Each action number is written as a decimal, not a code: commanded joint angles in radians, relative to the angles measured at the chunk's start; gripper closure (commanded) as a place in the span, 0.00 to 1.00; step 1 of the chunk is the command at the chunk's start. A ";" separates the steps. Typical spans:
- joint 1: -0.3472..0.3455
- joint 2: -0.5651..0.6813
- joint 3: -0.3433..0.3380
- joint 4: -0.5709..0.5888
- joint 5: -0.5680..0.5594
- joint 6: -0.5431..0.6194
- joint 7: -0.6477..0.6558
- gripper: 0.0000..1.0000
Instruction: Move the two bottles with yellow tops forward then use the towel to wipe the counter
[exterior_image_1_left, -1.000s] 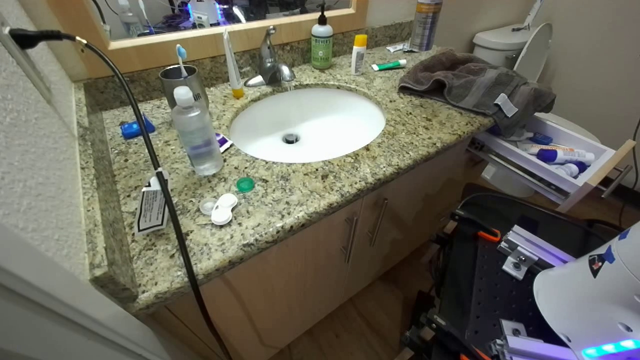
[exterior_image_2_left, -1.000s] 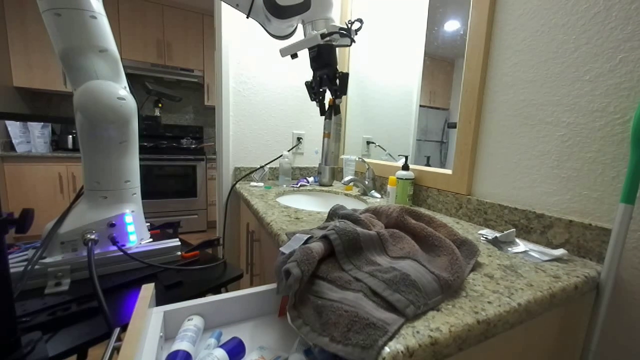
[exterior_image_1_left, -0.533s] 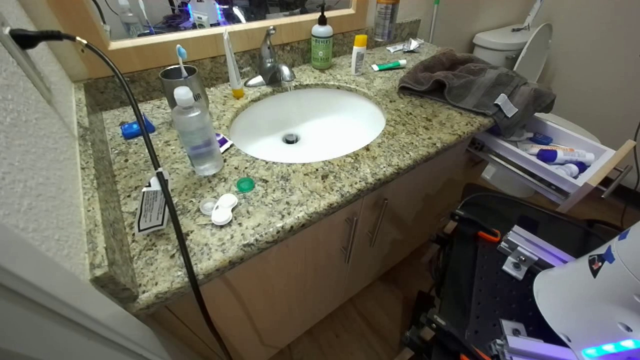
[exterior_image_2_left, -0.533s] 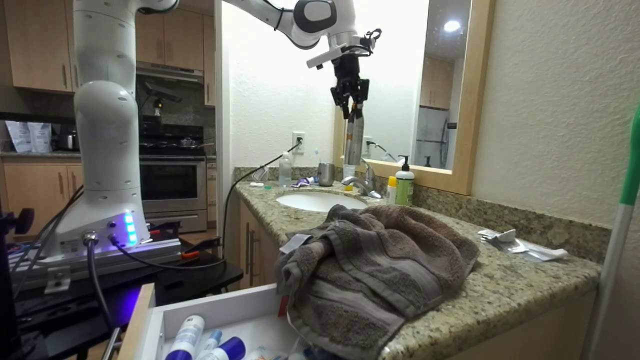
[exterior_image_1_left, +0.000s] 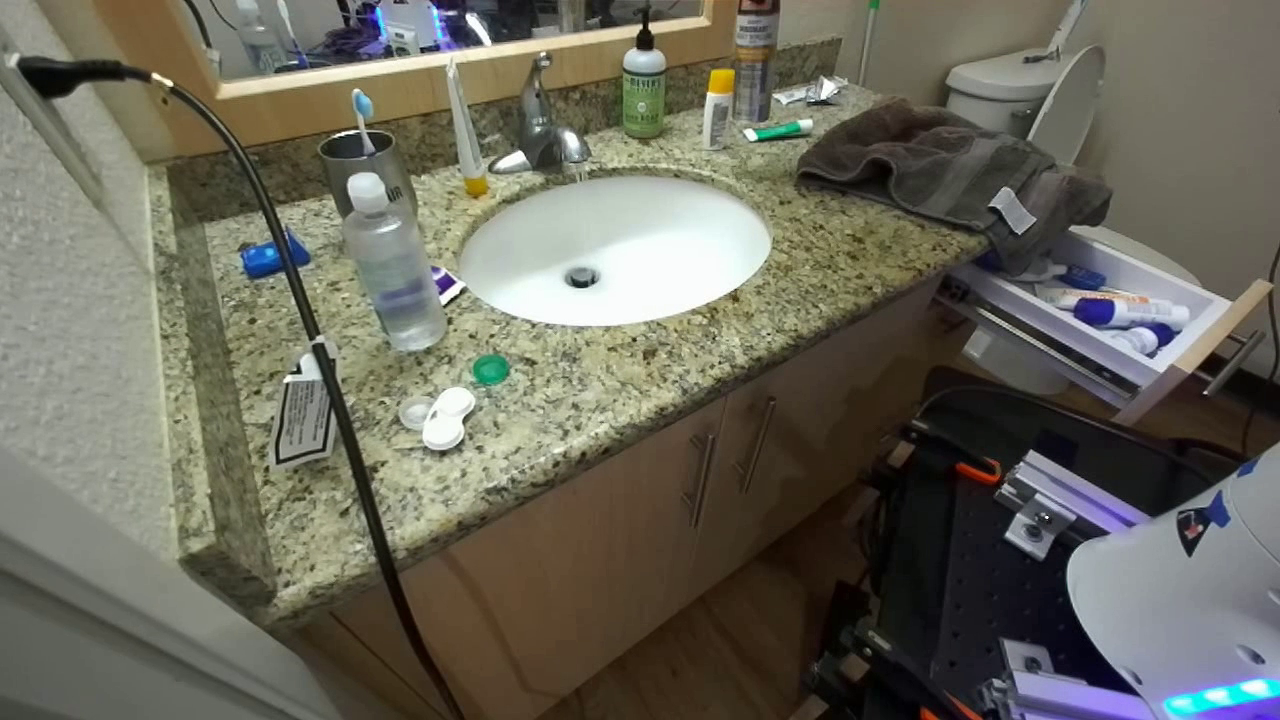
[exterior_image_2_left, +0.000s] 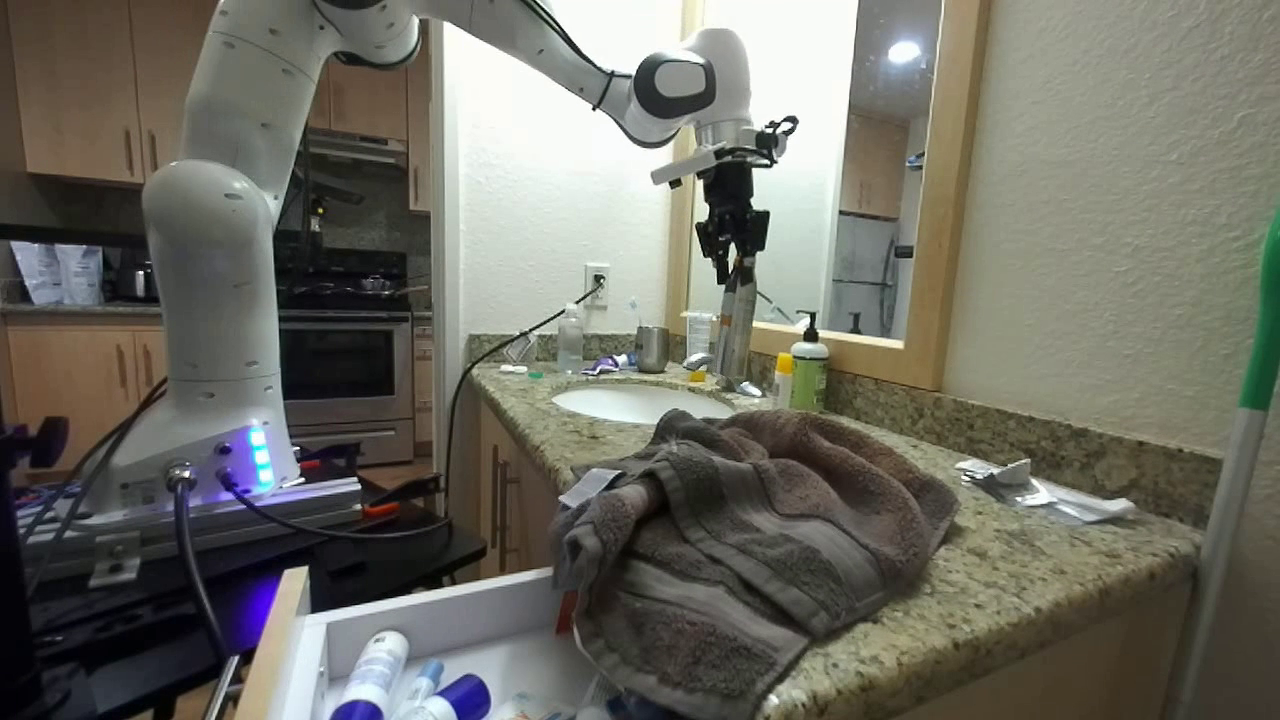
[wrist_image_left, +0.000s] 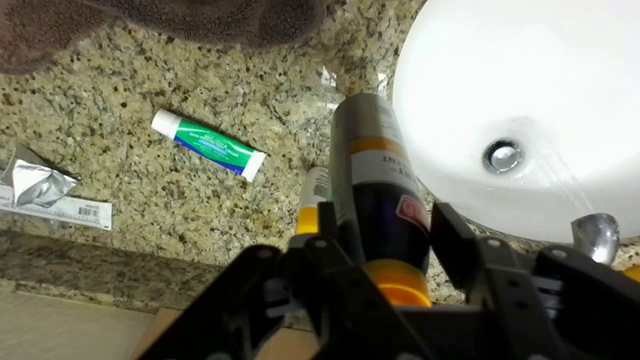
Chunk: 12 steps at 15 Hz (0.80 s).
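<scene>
Gripper (wrist_image_left: 386, 220) around smooth, cylindrical, orange-capped metal can (wrist_image_left: 379, 192)

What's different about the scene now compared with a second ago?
The gripper carried the tall can toward the green soap bottle and lower. It held that can throughout, with nothing new grabbed or let go. The towel, the white bottle with the yellow cap and the open drawer stayed put.

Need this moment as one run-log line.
gripper: gripping orange-capped can; can's base contact: unclear; yellow-capped bottle: upright on counter; towel: heaped on counter, partly over open drawer
</scene>
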<state>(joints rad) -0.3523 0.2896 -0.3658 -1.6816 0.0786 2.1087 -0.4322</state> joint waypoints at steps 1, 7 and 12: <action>-0.074 0.058 0.055 0.061 0.072 -0.015 -0.009 0.75; -0.100 0.062 0.081 0.020 0.077 0.065 0.007 0.75; -0.088 0.053 0.074 -0.056 0.024 0.207 0.029 0.75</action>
<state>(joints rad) -0.4326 0.3552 -0.3046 -1.6836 0.1343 2.2437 -0.4240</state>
